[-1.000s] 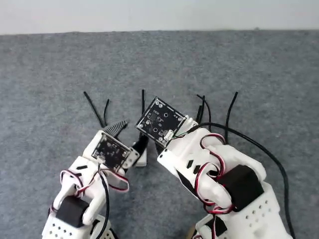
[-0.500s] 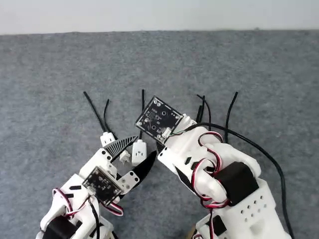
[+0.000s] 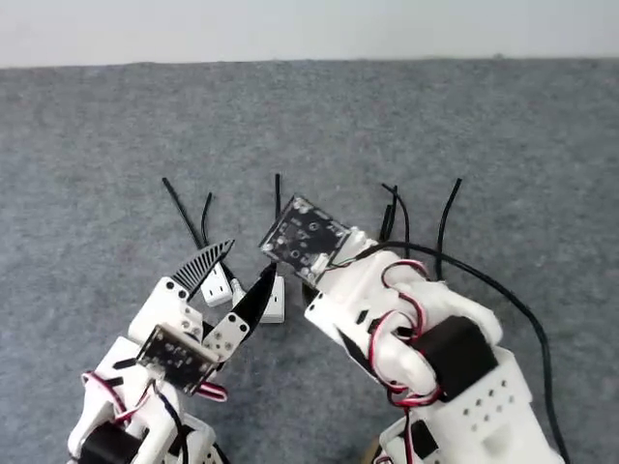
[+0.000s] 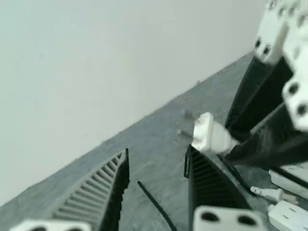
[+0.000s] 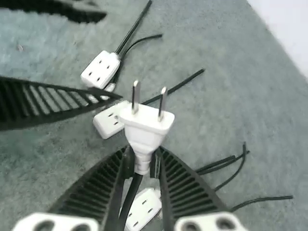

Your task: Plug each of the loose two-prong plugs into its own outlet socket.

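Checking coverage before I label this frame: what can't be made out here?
High view: the plug in the right tool is hidden under that arm's camera board.
Right wrist view: a socket is half hidden behind the tool's fingers.
Left wrist view: the corner socket is blurred and cut off by the edge.
High view: cords run under the right arm, so their ends can't be seen.

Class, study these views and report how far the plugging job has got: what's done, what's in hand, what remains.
Done: nothing looks seated; the sockets show empty slots. In hand: the right gripper grips a white plug, prongs bare; the left gripper hangs open beside the sockets. Left: every insertion.
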Controlling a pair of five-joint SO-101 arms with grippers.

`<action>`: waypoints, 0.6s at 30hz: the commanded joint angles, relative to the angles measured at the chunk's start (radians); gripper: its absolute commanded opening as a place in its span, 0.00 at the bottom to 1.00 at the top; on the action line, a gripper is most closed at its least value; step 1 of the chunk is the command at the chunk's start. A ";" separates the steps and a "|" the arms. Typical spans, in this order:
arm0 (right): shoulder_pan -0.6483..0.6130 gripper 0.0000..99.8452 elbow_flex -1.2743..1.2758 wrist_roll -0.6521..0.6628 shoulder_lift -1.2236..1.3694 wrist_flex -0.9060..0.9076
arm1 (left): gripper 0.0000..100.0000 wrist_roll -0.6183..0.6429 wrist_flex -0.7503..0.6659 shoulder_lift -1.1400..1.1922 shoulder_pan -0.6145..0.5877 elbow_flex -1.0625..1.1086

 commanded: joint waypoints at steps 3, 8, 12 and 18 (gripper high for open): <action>-0.010 0.01 0.023 0.017 -0.015 -0.050 | 0.18 0.029 0.044 -0.020 0.040 -0.085; -0.013 0.01 0.021 0.017 -0.016 -0.042 | 0.18 0.028 0.041 -0.020 0.034 -0.084; -0.079 0.01 0.021 0.015 -0.022 -0.025 | 0.18 0.026 0.002 -0.020 0.032 -0.041; -0.113 0.01 0.020 0.015 -0.024 -0.013 | 0.18 0.014 -0.048 -0.020 0.023 0.018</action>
